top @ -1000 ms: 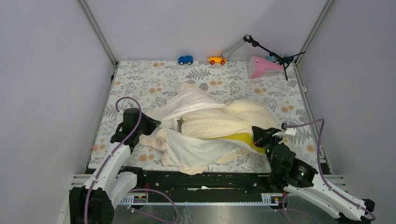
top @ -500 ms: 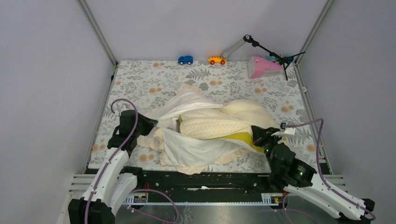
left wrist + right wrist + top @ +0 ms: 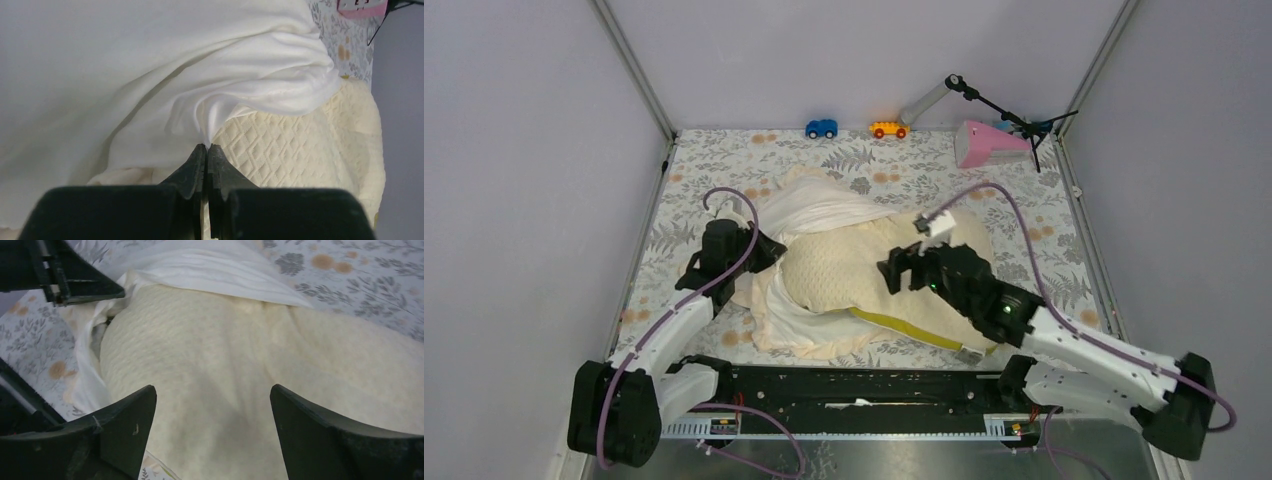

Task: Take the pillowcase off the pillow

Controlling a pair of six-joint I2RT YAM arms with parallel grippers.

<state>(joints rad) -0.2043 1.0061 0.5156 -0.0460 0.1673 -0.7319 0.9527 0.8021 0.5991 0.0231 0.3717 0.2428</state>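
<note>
While the left claw (image 3: 206, 148) pinches a fold of the thin cream-white fabric pillowcase with the frilly border (image 3: 819, 208), jaws pressed together on the cloth, the right claw (image 3: 210, 392) hangs wide open above the thick pale-yellow quilted pillow (image 3: 849, 268), gripping nothing. The pillow lies across the middle of the floral-print desk (image 3: 724, 165), a bit nearer the near edge, with its yellow-green side band showing toward that edge. Most of the quilted top is bare. The pillowcase is bunched around the end facing the left edge: one sheet is draped over the far-left part, and frilled cloth spills out underneath along the near side. The left grip looks set to drag the sleeve off toward the left edge. The right claw sits over the bare cushion, probably to press down on or grab the pillow so it doesn't slide along with the cloth. Judgement: well along but not finished, since the left end is in the sleeve. Risk: the thin cloth slipping out of the pinch.
</note>
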